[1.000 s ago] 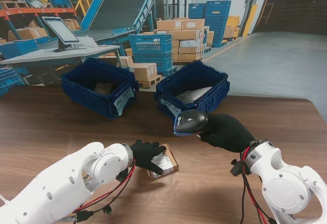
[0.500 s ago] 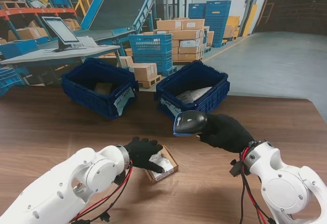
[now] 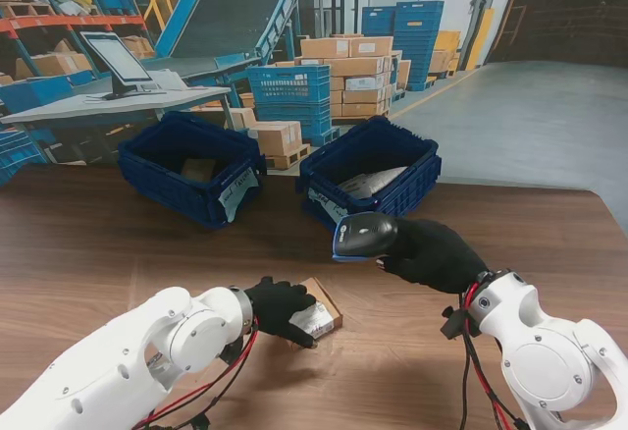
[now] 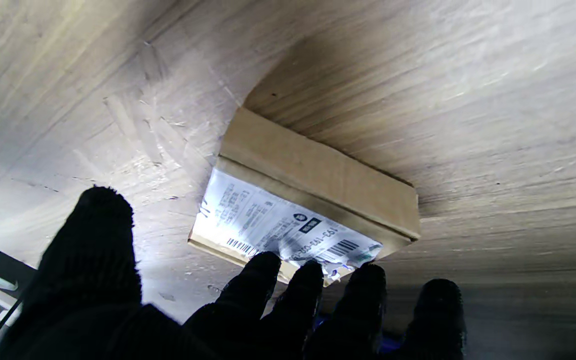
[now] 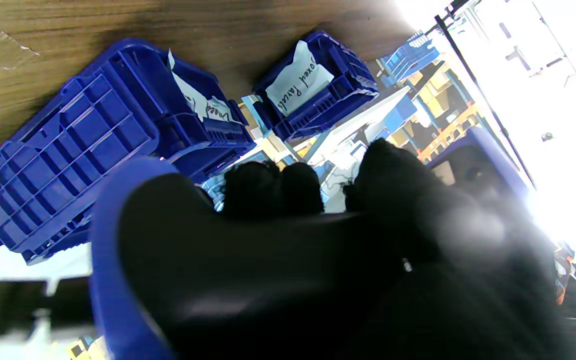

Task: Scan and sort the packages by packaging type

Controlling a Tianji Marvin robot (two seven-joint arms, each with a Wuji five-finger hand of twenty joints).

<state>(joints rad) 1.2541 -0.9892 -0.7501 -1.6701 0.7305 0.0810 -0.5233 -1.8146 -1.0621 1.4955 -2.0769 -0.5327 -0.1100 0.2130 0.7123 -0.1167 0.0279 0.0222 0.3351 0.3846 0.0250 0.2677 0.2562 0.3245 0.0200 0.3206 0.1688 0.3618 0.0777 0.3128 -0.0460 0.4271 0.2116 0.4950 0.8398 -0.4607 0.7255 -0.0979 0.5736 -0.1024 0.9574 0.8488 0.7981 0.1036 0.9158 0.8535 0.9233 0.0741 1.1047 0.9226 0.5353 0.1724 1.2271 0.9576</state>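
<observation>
A small flat cardboard box (image 3: 322, 309) with a white shipping label (image 4: 273, 225) lies on the wooden table (image 3: 118, 243) in front of me. My black-gloved left hand (image 3: 279, 308) lies over its left part. In the left wrist view the fingertips (image 4: 263, 272) touch the label's edge, while the thumb (image 4: 100, 220) stands apart over bare table. My right hand (image 3: 434, 253) is shut on a black and blue barcode scanner (image 3: 365, 234). It holds the scanner above the table to the right of the box, with the scanner head (image 5: 208, 270) filling the right wrist view.
Two blue bins stand at the table's far side. The left bin (image 3: 155, 160) holds a brown box; the right bin (image 3: 412, 180) holds a pale bag. Both carry paper labels (image 5: 298, 82). Behind the table are a monitor desk (image 3: 118, 62), stacked cartons and crates.
My left hand has slid a little nearer to me and farther over the box, covering more of it. The right hand and scanner have stayed almost still.
</observation>
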